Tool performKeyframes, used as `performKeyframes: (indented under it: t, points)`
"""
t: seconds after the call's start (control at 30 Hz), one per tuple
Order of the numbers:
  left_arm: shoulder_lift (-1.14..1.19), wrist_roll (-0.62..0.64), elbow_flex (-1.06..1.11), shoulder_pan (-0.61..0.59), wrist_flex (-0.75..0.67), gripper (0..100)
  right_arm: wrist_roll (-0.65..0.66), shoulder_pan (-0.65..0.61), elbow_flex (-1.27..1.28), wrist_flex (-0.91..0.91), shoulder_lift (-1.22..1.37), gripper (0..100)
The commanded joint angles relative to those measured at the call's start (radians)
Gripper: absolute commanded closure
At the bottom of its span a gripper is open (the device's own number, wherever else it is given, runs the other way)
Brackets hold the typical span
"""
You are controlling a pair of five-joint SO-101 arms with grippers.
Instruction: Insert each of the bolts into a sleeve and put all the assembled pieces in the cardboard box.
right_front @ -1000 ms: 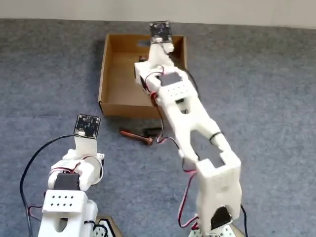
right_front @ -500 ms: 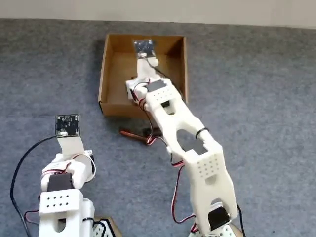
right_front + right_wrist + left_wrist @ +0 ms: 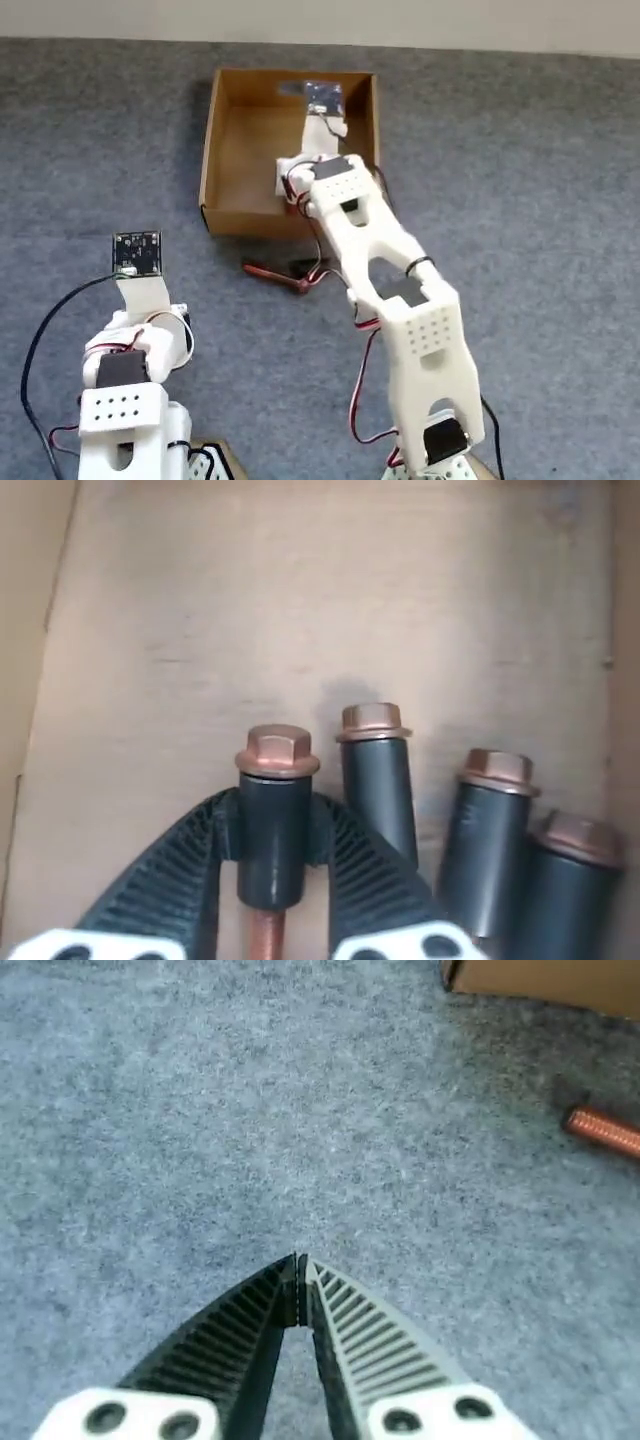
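right gripper point(image 3: 272, 820) clamps a sleeved bolt point(image 3: 277, 755) over the cardboard box point(image 3: 200, 600) floor, its long axis parallel to three finished pieces point(image 3: 378, 780) lying just beside it; left gripper point(image 3: 300, 1272) closed empty over the carpet point(image 3: 200, 1110)

A grey, felt-like table covering point(image 3: 520, 200) carried everything in the high view. An open-topped brown cardboard box point(image 3: 210, 150) sat flat on it toward the far side. Just in front of the box's near wall a slim copper-coloured bolt point(image 3: 272, 272) lay on its side on the grey surface, with a small black piece point(image 3: 303, 265), partly hidden, just beside it.
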Motion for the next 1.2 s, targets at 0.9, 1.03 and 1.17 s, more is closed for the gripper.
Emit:
performKeyframes:
  t: [0.9,1.03,1.17]
  points:
    - [-0.013,0.009,-0.028,-0.005,-0.014,97,-0.008,0.008,-0.054,0.012,-0.015,87.5]
    - [-0.013,0.009,-0.028,-0.005,-0.014,97,-0.006,0.013,-0.087,0.079,-0.091,87.5]
    - [-0.013,0.009,-0.028,-0.005,-0.014,97,0.057,0.015,-0.094,0.189,-0.228,87.5]
